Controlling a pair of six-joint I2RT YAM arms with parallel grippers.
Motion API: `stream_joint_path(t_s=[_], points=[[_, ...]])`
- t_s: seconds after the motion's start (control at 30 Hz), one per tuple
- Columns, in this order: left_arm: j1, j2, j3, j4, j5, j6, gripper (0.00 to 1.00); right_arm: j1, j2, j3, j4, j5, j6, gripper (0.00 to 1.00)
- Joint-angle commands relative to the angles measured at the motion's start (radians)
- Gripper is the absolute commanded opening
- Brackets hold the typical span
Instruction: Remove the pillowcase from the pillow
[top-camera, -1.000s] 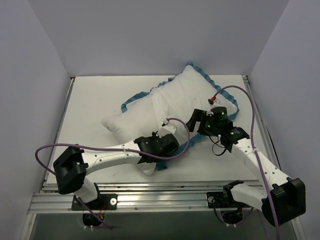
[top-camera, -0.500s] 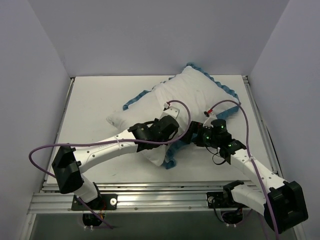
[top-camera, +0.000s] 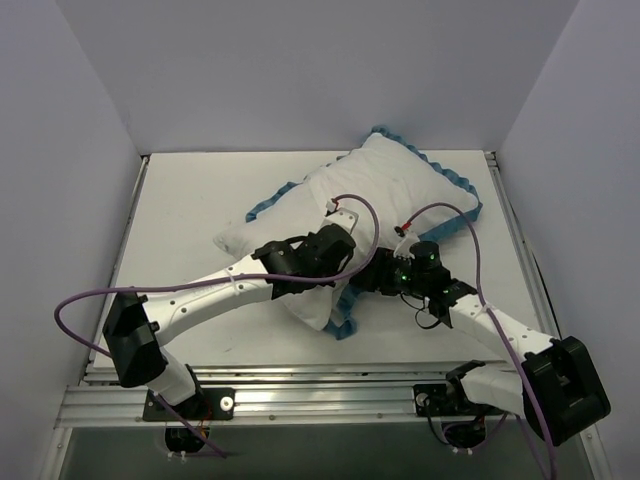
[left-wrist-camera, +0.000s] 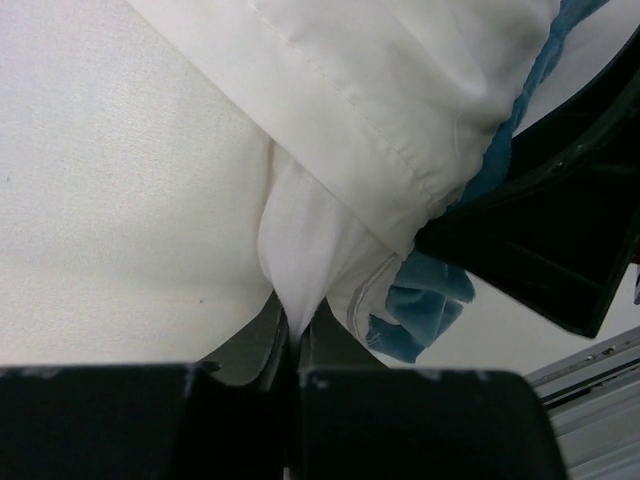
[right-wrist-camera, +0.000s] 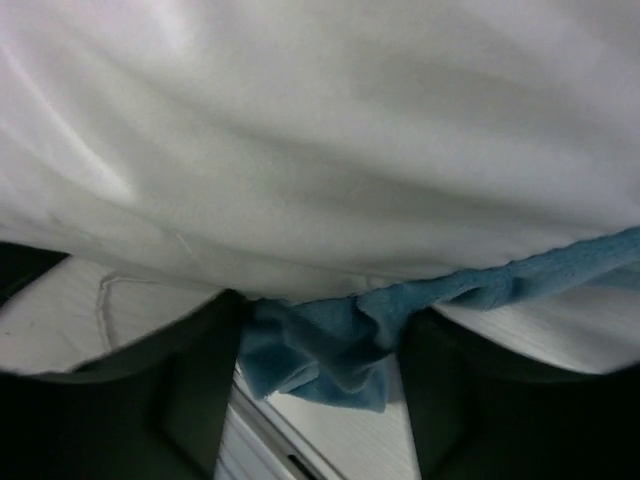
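Observation:
The pillowcase (top-camera: 395, 190) lies white side out with its teal ruffle (top-camera: 458, 190) along the far and right edges. The plain white pillow (top-camera: 240, 240) sticks out at its near-left end. My left gripper (top-camera: 345, 262) is shut on a fold of white pillow cloth (left-wrist-camera: 300, 250) that comes out from under the pillowcase hem (left-wrist-camera: 400, 150). In its wrist view the left gripper (left-wrist-camera: 295, 335) pinches that fold tight. My right gripper (top-camera: 368, 280) is open at the near ruffle. In its wrist view the right gripper (right-wrist-camera: 320, 375) has the teal ruffle (right-wrist-camera: 330, 350) between its spread fingers (right-wrist-camera: 190, 390).
The white table (top-camera: 190, 200) is walled on the left, back and right. A metal rail (top-camera: 300, 385) runs along the near edge. Purple cables (top-camera: 470, 225) loop over both arms. The right arm's black gripper body (left-wrist-camera: 560, 230) sits close beside the left gripper.
My left gripper has moved away from the near edge and to the right, pulling the white cloth with it. My right gripper has moved near-left to the ruffle beside it.

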Motion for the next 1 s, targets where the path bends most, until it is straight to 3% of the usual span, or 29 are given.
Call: stream_joint_path(t_s=[0.0,0.03,0.07,0.17,0.47,0.67,0.83,0.97], points=[[0.013,-0.075,0.038,0.033,0.017,-0.004,0.02,0.006,-0.008,0.03,0.034,0.017,-0.018,0.45],[0.016,-0.081,0.027,0.03,0.017,-0.006,0.02,0.006,-0.005,0.041,0.021,0.026,-0.036,0.37],[0.02,-0.088,0.021,0.013,0.014,-0.016,0.02,0.003,-0.003,0.053,0.005,0.043,-0.047,0.23],[0.04,-0.131,-0.02,-0.022,0.023,-0.039,0.02,-0.018,0.009,0.1,-0.048,0.079,-0.081,0.0],[0.131,-0.327,-0.143,-0.263,-0.008,-0.094,0.02,-0.202,0.069,0.381,-0.301,0.201,-0.17,0.0],[0.232,-0.447,-0.195,-0.338,0.0,-0.099,0.02,-0.455,0.113,0.504,-0.336,0.167,-0.055,0.0],[0.298,-0.504,-0.198,-0.386,0.02,-0.098,0.02,-0.584,0.121,0.544,-0.303,0.169,0.094,0.0],[0.303,-0.535,-0.209,-0.421,0.065,-0.104,0.02,-0.641,0.135,0.593,-0.334,0.213,0.095,0.0]])
